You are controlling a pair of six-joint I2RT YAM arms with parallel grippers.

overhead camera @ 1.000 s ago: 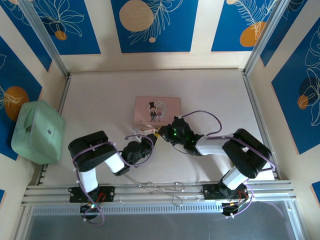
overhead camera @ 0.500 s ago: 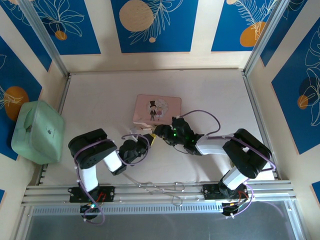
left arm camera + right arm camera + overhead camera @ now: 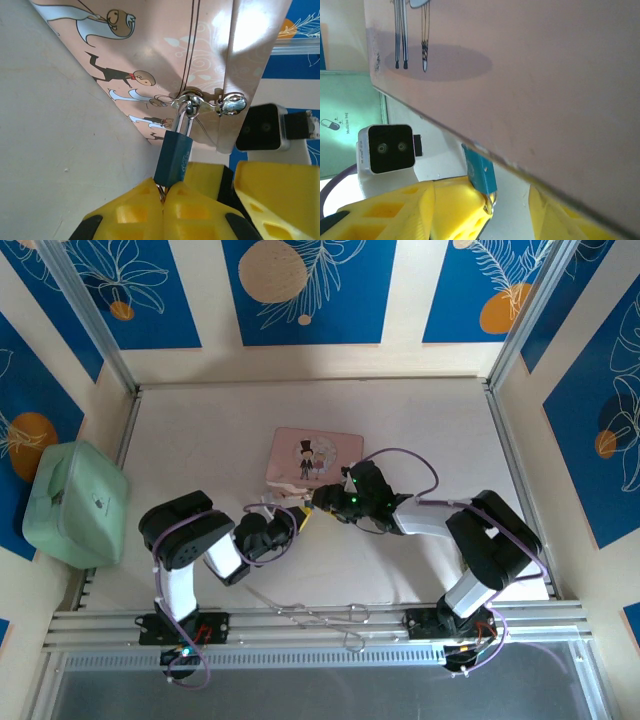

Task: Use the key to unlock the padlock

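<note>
The padlock (image 3: 173, 155) hangs by its thin shackle (image 3: 182, 119) from the hasp (image 3: 194, 100) of the tin (image 3: 150, 45), likely light, rigid and slick, so grip low on its blue body, just above where your left gripper (image 3: 162, 196) is clamped shut on the key; your right gripper (image 3: 322, 502) stands parted alongside.

Likely lab enclosure (aluminium rails (image 3: 110, 628))
</note>
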